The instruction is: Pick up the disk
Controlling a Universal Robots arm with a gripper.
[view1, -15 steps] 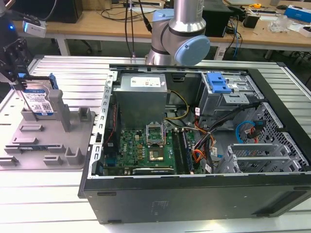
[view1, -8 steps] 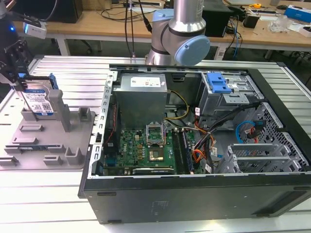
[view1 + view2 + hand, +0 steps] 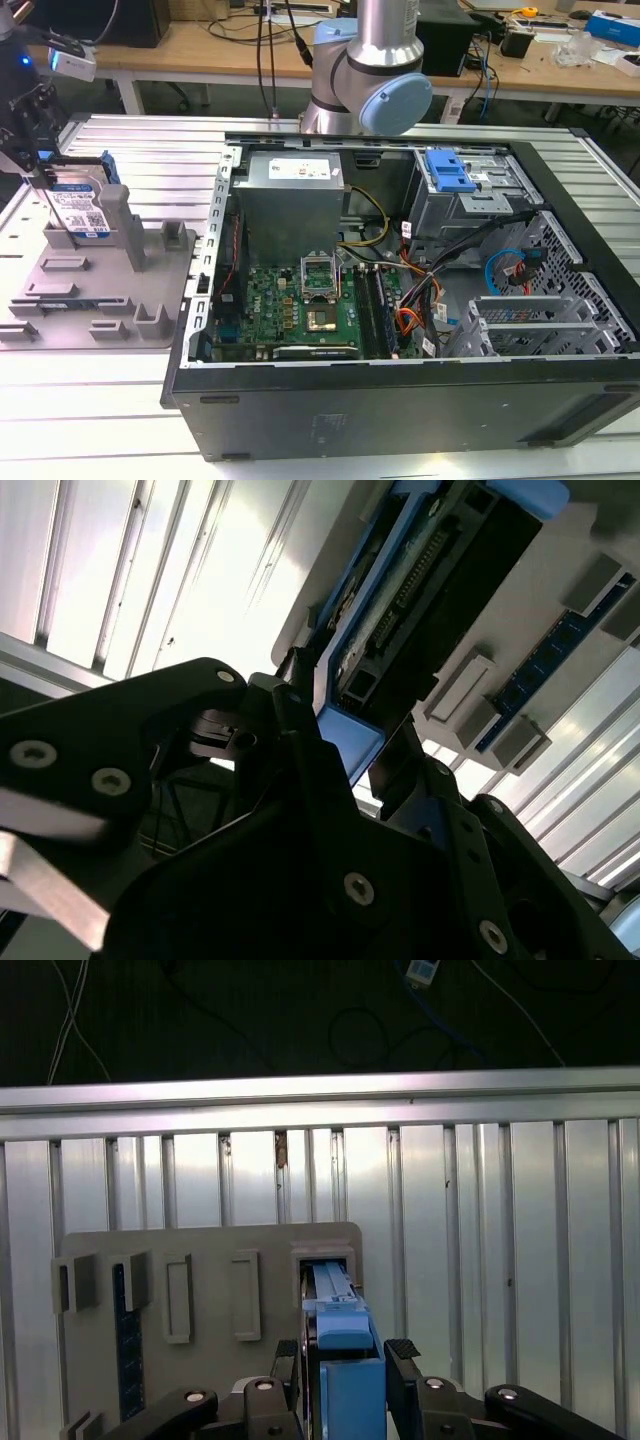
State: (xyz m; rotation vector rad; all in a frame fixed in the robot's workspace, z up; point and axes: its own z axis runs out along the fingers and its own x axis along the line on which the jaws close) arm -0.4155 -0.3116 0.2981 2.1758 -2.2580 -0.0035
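The fingers point(image 3: 402, 1362) are closed on the disk point(image 3: 345, 1355), one dark pad pressed against each flat side of its blue-railed upper edge. In the second wrist view the same grip shows from below, with the fingers point(image 3: 405, 765) either side of the blue end of the disk point(image 3: 420, 590). The gripper point(image 3: 55, 185) hangs at the far end of the exterior view's left, straight above the fixture.

The disk point(image 3: 82, 212) stands upright on its edge, its white-and-blue label facing the near side. Its lower end sits in a slot of the grey fixture point(image 3: 110, 300). In the first wrist view it runs from the gripper point(image 3: 348, 1355) down into a square socket in the grey fixture point(image 3: 210, 1245).

The fixture is a flat grey plate with upright posts and shallow pockets. It lies on the ribbed metal worktop point(image 3: 90, 420).

Just beside it, towards the exterior view's right, an open computer case point(image 3: 400, 410) lies on its side. Inside are a green motherboard point(image 3: 290, 305), a grey power supply point(image 3: 290, 195) and a blue drive-bay bracket point(image 3: 447, 170) at the far end. The arm's silver and pale-blue base point(image 3: 372, 75) rises behind the case, and wooden benches point(image 3: 200, 50) stand farther back.
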